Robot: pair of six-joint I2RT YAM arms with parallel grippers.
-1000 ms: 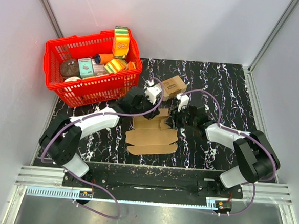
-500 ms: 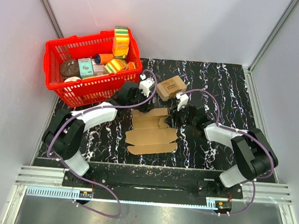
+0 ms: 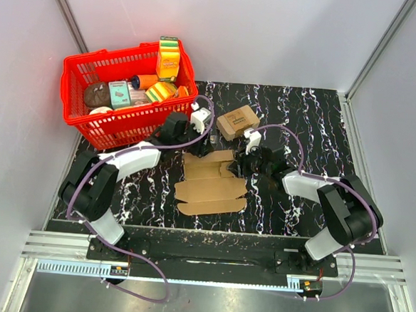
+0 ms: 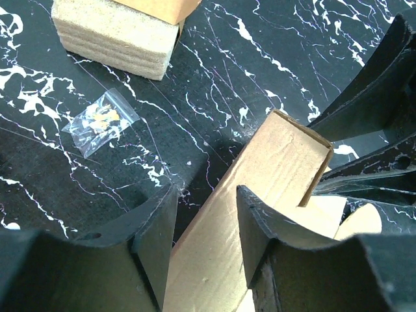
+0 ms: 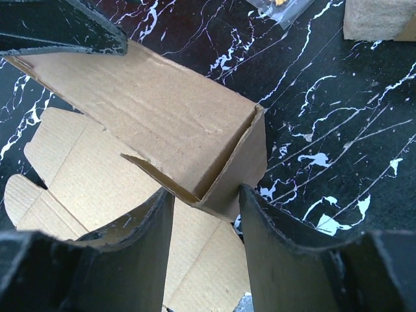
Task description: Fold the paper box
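Over the last second the left pincer (image 4: 205,201) has drawn back from the far edge of the paper box (image 3: 211,186) toward the red basket (image 3: 135,126), while the right pincer (image 5: 207,195) has hardly shifted. The left pincer's fingers stand apart astride the raised far wall of the box, which runs out between them to an open, squared end. Whether the pads press that wall or only flank it cannot be told. The right pincer's fingers bracket the opposite corner, where the long wall meets a short end panel. They stand part open, not visibly closed on that corner. This is probably meant to keep the wall upright and the sheet from sliding while the other arm finds a new hold. The box lies in the middle of the black, white-veined surface (image 3: 303,120) between the two arms. Its far strip is folded up, and its near panels and tabs lie flat and spread toward the bases, so the folding looks well short of done. The cardboard is plain brown with no print. Just beyond it lies a clear bag (image 4: 101,123) of small yellowish bits, and past that sits a small printed box (image 3: 239,121) whose dark lettering is too small to read. The basket at the far left holds groceries, among them an orange and green carton (image 3: 169,57). None of their labels can be read.
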